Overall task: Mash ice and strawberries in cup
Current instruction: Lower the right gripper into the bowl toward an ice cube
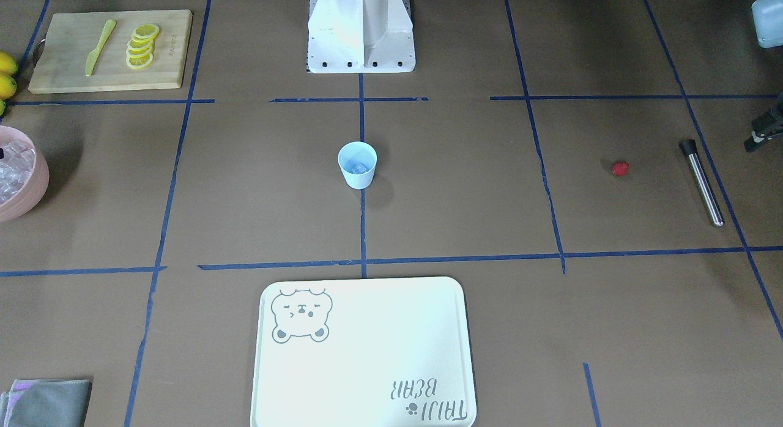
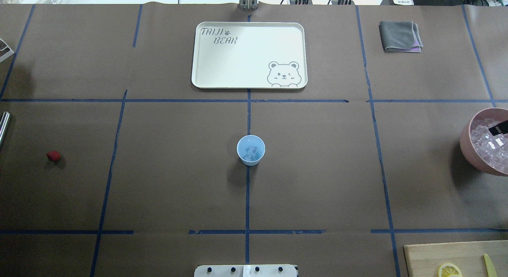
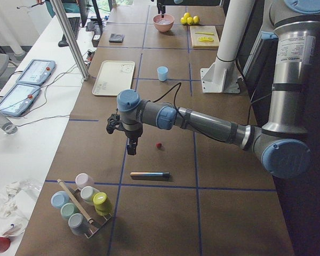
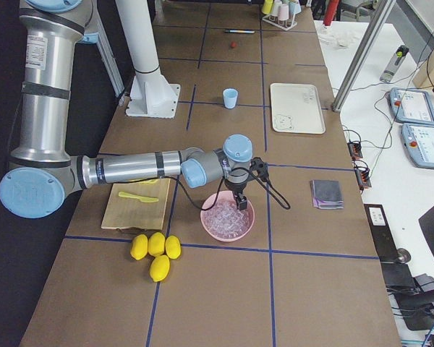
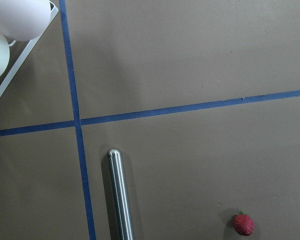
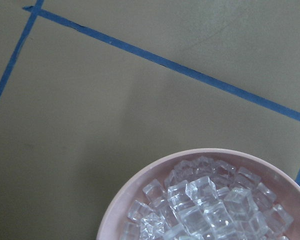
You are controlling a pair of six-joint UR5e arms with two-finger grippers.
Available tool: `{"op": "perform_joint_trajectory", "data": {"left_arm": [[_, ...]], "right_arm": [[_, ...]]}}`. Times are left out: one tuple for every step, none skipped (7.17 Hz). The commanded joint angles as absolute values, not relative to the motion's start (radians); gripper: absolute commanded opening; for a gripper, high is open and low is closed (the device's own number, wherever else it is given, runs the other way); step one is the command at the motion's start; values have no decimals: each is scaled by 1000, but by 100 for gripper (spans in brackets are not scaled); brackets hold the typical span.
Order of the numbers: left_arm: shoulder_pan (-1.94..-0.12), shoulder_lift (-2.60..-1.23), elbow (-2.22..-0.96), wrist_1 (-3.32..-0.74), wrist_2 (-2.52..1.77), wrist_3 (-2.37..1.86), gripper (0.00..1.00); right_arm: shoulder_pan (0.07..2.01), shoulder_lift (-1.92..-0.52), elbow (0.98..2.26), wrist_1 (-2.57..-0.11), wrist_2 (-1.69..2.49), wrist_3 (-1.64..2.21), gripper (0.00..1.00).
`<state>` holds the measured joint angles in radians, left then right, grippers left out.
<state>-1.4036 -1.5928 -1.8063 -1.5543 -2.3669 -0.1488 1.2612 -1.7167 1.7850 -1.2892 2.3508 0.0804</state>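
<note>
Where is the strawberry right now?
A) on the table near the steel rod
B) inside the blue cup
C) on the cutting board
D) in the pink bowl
A: the strawberry lies on the table near the steel rod, apart from the cup.

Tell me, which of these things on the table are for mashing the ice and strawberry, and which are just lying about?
For the job: blue cup, ice inside it, strawberry, steel rod (likely the masher), pink bowl of spare ice.

Lying about: bear tray, cutting board, lemon slices, yellow knife, whole lemons, grey cloth, rack of cups.
</note>
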Motion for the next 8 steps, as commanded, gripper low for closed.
{"op": "perform_joint_trajectory", "data": {"left_arm": [[-1404,-1594,-1806,-1555,-2367,-149,100],[-1404,-1594,-1805,-1555,-2368,-149,100],[-1404,-1595,-1805,-1555,-2367,-149,100],[-1404,-1595,-1805,-1555,-2367,-149,100],[-1404,-1595,-1805,-1555,-2367,-147,100],[-1404,-1595,-1805,-1555,-2367,-149,100],[-1404,-1595,-1805,-1555,-2367,-149,100],[-1404,-1595,-1807,-1555,-2368,-149,100]], "right_arm": [[1261,-1717,1738,-1286,2352,77,81],[1253,-1723,1735,-1285,2344,74,76],[1237,-1723,1735,-1284,2342,71,74],[1223,-1724,1733,-1284,2342,66,69],[1210,-1726,1733,-1284,2341,66,66],[1209,-1727,1733,-1284,2341,66,66],[1209,-1732,1732,-1285,2341,66,64],[1209,-1733,1727,-1285,2341,66,64]]}}
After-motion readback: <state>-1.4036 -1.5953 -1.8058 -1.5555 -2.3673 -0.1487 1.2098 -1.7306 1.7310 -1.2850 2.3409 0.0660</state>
